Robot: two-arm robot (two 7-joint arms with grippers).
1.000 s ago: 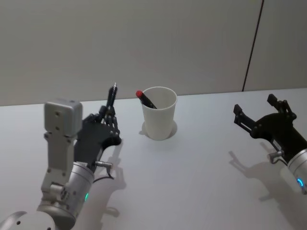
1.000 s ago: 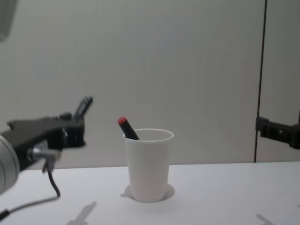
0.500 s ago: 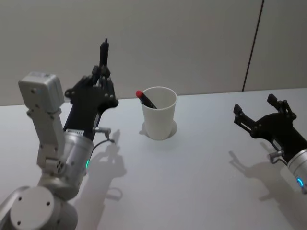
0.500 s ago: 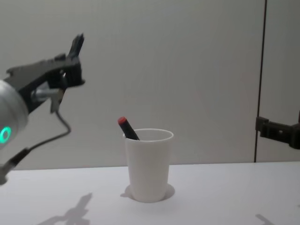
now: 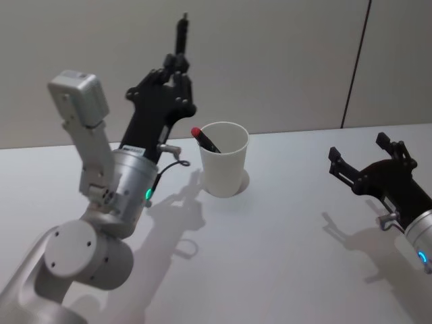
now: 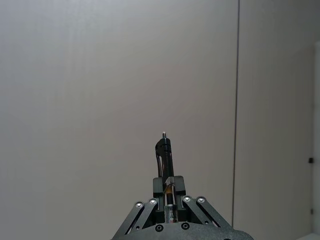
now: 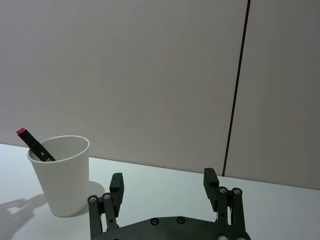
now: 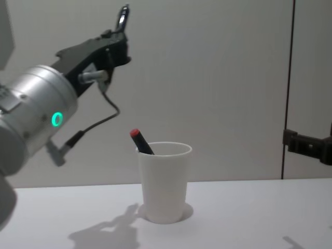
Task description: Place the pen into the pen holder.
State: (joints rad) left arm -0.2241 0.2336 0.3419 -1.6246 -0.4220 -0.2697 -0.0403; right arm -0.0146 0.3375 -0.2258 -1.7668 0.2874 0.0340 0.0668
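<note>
Aloft, left gripper (image 5: 177, 62) pinching black pen (image 5: 181, 28), higher than pen holder (image 5: 223, 165), right gripper (image 5: 358, 147) spread, empty

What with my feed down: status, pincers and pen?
Left pincer shut on black pen, raised left of paper cup. Right pincer open, parked right. Cup holds red-capped pen.

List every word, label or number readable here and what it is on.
None is readable.
Pale mark on the red-capped pen in the pen holder: too small.
Pale strip at the base of the left gripper, raised, shut on the black pen: too blurred.
Right gripper, open at right: no marking.
</note>
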